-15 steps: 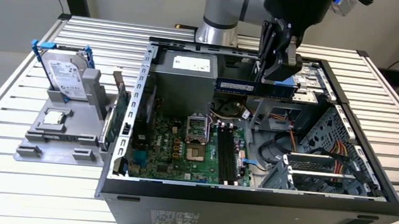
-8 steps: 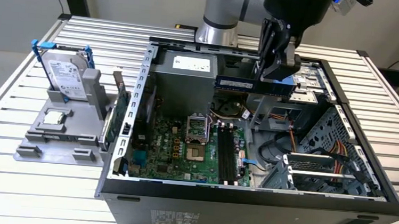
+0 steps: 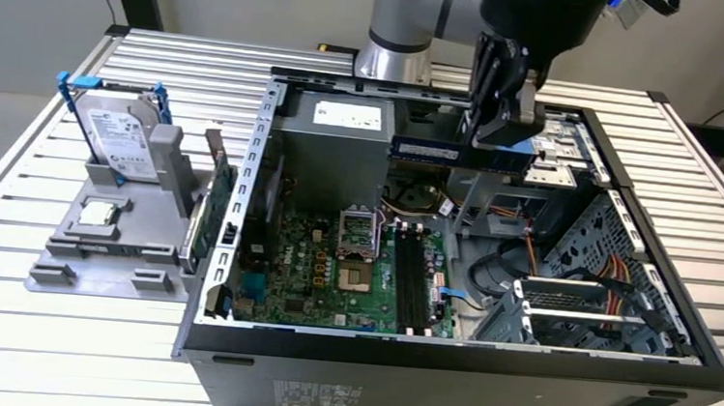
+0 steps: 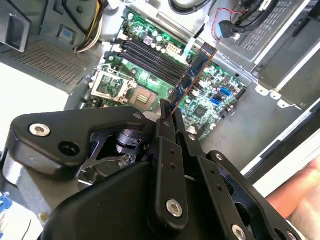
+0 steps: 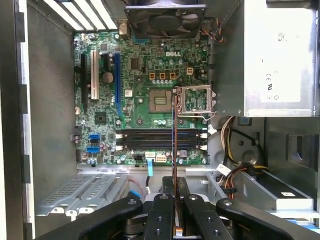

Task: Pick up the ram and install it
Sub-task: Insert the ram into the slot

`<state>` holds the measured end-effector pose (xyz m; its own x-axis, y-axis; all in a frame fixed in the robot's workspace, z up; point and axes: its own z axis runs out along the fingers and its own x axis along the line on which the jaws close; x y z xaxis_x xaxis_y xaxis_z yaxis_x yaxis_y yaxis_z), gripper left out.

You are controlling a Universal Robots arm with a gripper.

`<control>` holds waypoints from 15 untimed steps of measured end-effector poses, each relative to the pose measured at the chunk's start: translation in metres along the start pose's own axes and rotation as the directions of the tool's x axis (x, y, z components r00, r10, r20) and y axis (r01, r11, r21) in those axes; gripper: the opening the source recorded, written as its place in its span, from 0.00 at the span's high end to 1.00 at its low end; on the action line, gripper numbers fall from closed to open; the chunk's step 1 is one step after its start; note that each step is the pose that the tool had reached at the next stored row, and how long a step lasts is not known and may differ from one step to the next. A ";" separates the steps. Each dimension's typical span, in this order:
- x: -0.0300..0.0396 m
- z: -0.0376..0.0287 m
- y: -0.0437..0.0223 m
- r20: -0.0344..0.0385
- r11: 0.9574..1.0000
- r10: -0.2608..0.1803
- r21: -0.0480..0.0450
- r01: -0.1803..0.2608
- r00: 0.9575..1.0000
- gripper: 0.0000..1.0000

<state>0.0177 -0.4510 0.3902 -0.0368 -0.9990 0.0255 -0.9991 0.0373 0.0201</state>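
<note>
We see the gripper (image 3: 499,136) clamped on the ram (image 3: 438,151), crosswise above the memory slots (image 3: 414,280); we judge it needs aligning, level.

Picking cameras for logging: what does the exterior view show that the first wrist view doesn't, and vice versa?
Exterior view: silver hard drive with blue frame, slatted metal table, long dark-blue ram stick seen broadside. First wrist view: white expansion slot, ram seen edge-on. Both: black pincer shut on the ram, green motherboard, black memory slots.
</note>
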 end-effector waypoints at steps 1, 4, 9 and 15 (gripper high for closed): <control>0.0007 0.0000 -0.0004 0.000 1.000 0.000 -0.001 0.000 1.000 1.00; 0.0012 0.0000 -0.0007 0.000 1.000 0.000 -0.002 0.000 1.000 1.00; 0.0012 0.0000 -0.0007 0.000 1.000 0.000 -0.002 0.000 1.000 1.00; 0.0012 0.0001 -0.0007 0.001 0.999 0.037 -0.004 -0.037 0.999 1.00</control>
<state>0.0183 -0.4522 0.3901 -0.0743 -0.9969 0.0253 -0.9969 0.0749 0.0227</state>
